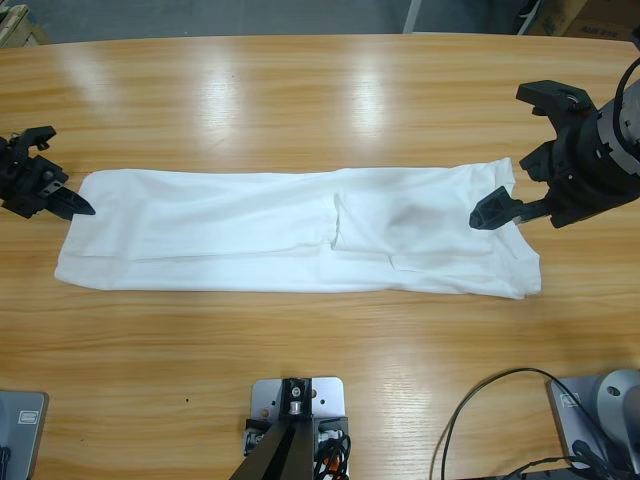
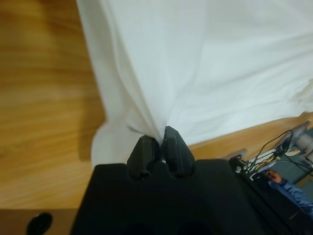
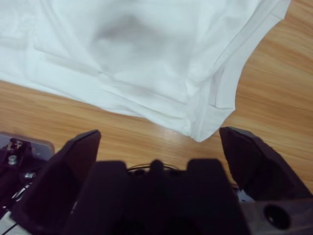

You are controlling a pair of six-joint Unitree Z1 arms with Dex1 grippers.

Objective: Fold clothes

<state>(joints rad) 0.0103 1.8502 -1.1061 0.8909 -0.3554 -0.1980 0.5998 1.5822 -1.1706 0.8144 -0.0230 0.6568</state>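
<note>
White T-shirt (image 1: 250,235) lies folded lengthwise on the desk (image 1: 320,110). Left hand (image 2: 159,147) clamped on its edge; right hand (image 3: 159,142), jaws apart, just beside its opposite end.

High cam sits above the table (image 1: 300,100), looking straight down on the whole shirt (image 1: 250,235). Left wrist cam looks along its gripper (image 2: 159,142), really close on the shirt's edge. Right wrist cam looks down past its gripper (image 3: 159,147) at the shirt's other end, a bit further off. All three share shirt and table.
</note>
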